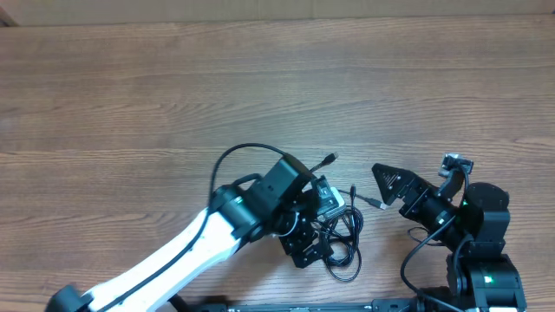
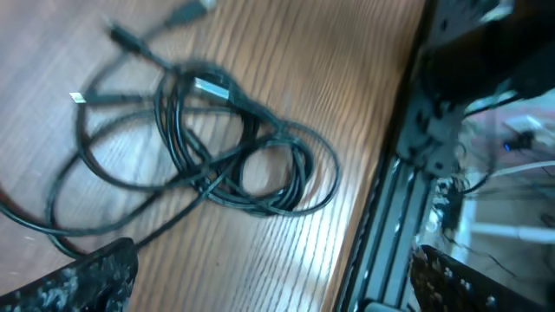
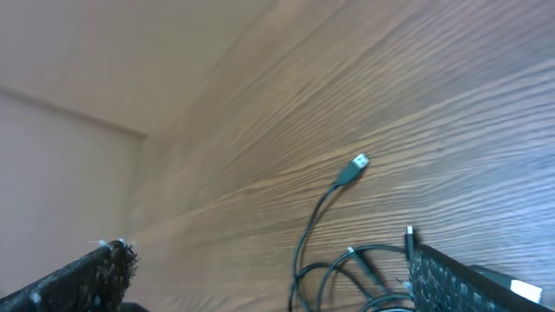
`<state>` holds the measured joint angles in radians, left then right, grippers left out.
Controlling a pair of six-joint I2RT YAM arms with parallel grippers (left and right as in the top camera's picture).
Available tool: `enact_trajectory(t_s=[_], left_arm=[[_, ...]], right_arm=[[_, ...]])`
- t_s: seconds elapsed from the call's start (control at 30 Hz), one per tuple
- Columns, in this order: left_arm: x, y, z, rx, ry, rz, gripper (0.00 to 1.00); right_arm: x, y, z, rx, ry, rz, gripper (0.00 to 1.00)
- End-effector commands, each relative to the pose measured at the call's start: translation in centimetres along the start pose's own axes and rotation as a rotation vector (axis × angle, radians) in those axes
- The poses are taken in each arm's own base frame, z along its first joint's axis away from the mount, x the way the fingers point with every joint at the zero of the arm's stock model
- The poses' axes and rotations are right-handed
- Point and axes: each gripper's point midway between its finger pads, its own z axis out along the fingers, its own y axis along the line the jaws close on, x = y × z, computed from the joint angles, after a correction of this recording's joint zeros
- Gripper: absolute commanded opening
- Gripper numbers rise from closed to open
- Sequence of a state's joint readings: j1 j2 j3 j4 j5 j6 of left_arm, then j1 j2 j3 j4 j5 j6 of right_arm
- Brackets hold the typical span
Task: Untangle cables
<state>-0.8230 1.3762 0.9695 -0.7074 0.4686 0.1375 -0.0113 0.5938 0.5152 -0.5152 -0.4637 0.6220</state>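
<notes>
Top camera looks straight down on the table, the left wrist camera sits close, the right one looks out across the table, all see the cables.

cables: black, with silver plug tips
table: light brown, streaked wood grain
left arm: white link, black wrist
right arm: black, small green light
left gripper fingers: black, flecked white

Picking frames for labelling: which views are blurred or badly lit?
Left wrist view: thin black tangled cables slightly smeared, background on the right heavily blurred. Right wrist view: soft throughout, brown wooden table grain streaked. Overhead view: sharpest, even light, no glare.
</notes>
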Motion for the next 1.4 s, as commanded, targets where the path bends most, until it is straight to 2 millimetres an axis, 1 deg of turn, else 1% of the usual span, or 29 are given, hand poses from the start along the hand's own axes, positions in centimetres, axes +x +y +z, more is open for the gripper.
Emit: enact_trajectory(t_s=[0.0, 0.07, 0.1, 0.3, 0.4, 0.5, 0.6, 0.73, 0.83, 0.9, 1.0, 1.1, 1.23, 1.3, 1.33, 1.37], left_arm=[[1.2, 1.2, 2.4, 0.009, 0.085, -0.05, 1.0], [2.0, 2.4, 3.6, -0.026, 0.126, -0.065, 1.0], [1.9, 2.8, 4.3, -0.027, 0.127, -0.085, 1.0], [1.2, 4.3, 6.0, -0.064, 0.108, -0.151, 1.0], [1.5, 5.9, 7.4, -0.131, 0.115, -0.222, 1.0], [0.9, 7.1, 8.6, -0.164, 0.086, -0.292, 1.0], [0.1, 7.6, 8.8, -0.182, 0.046, -0.318, 1.0], [-0.5, 7.9, 8.7, -0.193, 0.022, -0.31, 1.0], [-0.7, 8.4, 8.7, -0.217, 0.01, -0.32, 0.91], [-0.9, 8.4, 8.7, -0.217, 0.003, -0.316, 0.91], [-0.6, 9.5, 8.4, -0.286, 0.008, -0.305, 0.91], [-0.5, 9.6, 8.7, -0.285, 0.015, -0.275, 0.92], [0.0, 8.7, 10.1, -0.269, 0.051, -0.198, 0.9], [0.7, 8.1, 11.5, -0.262, 0.088, -0.167, 0.9], [1.2, 8.1, 12.1, -0.27, 0.107, -0.162, 0.9], [2.0, 8.3, 12.9, -0.284, 0.134, -0.157, 0.87]], right_arm=[[-1.1, -0.4, -0.3, 0.043, -0.056, -0.002, 1.0], [-1.2, -0.8, -0.4, 0.066, -0.064, 0.007, 1.0], [-1.3, -1.2, -0.4, 0.084, -0.072, 0.029, 1.0], [-1.3, -1.2, -0.4, 0.085, -0.074, 0.032, 1.0], [-1.3, -1.2, -0.4, 0.085, -0.074, 0.032, 1.0], [-1.3, -1.2, -0.4, 0.085, -0.074, 0.032, 1.0], [-1.3, -1.2, -0.4, 0.085, -0.074, 0.031, 1.0], [-1.3, -1.2, -0.4, 0.083, -0.076, 0.03, 1.0], [-1.4, -1.2, -0.4, 0.083, -0.077, 0.03, 1.0], [-1.4, -1.2, -0.4, 0.083, -0.077, 0.03, 1.0], [-1.4, -1.1, -0.4, 0.081, -0.08, 0.032, 1.0], [-1.4, -1.1, -0.4, 0.081, -0.08, 0.032, 1.0], [-1.8, -0.7, -0.4, 0.067, -0.095, 0.023, 1.0], [-1.8, -0.8, -0.4, 0.067, -0.094, 0.027, 1.0], [-1.8, -0.8, -0.4, 0.067, -0.094, 0.027, 1.0], [-1.8, -0.7, -0.4, 0.064, -0.092, 0.03, 1.0]])
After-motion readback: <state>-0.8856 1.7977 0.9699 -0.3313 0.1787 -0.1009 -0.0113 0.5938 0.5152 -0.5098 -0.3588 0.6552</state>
